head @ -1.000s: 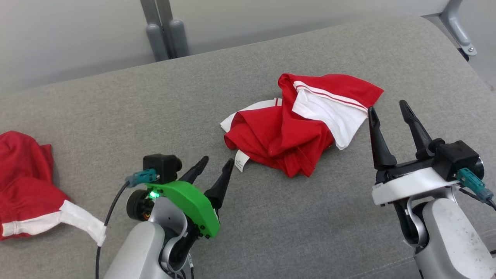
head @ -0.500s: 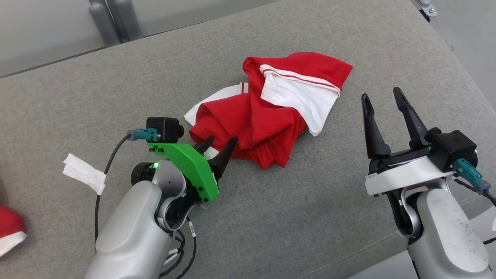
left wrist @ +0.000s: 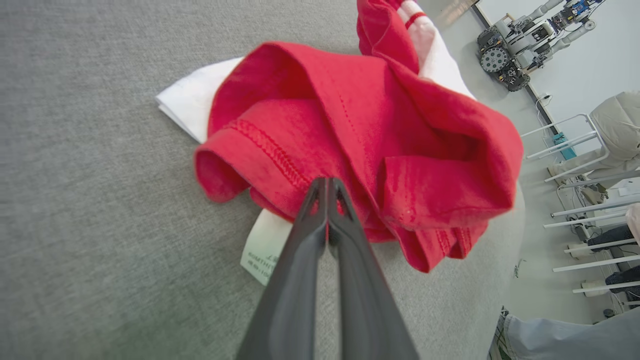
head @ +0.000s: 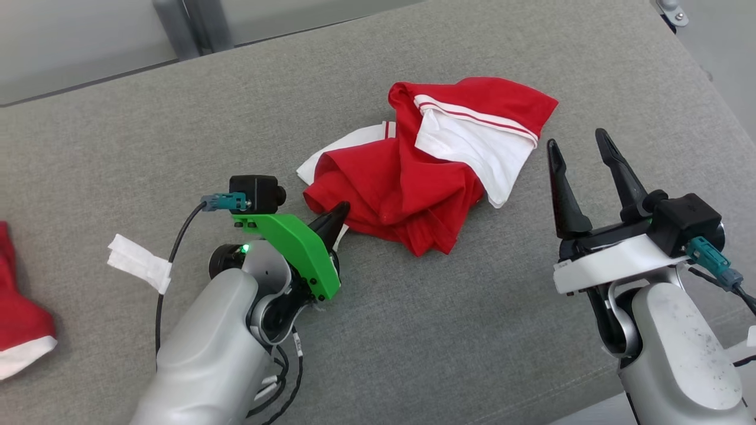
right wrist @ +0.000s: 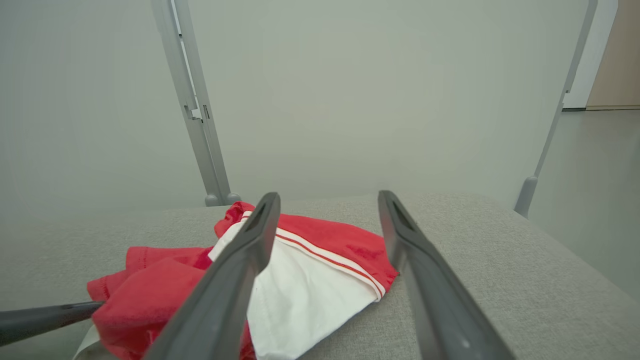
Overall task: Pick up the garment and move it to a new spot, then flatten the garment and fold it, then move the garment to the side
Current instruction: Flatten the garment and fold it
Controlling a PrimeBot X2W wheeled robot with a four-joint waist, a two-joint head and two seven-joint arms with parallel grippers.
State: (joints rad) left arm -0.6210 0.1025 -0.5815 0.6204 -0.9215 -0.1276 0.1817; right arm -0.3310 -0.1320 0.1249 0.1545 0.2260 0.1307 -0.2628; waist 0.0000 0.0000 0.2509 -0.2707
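Note:
The garment (head: 413, 189), red with white panels and stripes, lies crumpled in the middle of the grey padded surface (head: 177, 118). My left gripper (head: 339, 212) is at its near left edge. In the left wrist view the left gripper (left wrist: 325, 181) is shut, its tips in front of the stitched red hem of the garment (left wrist: 380, 130), just above a white care label (left wrist: 262, 247). My right gripper (head: 577, 140) hovers open to the right of the garment, nothing between its fingers. The right wrist view shows the right gripper (right wrist: 327, 196) facing the garment (right wrist: 335, 240).
A second red and white garment (head: 20, 324) lies at the far left, with a white strip of tape on my left arm's cable. Grey metal posts (head: 189, 23) stand behind the surface. The surface's edge drops off at the right (head: 697, 100).
The head camera has shifted. My left gripper reached forward to the garment's near edge and closed at the red hem. The right gripper stays open.

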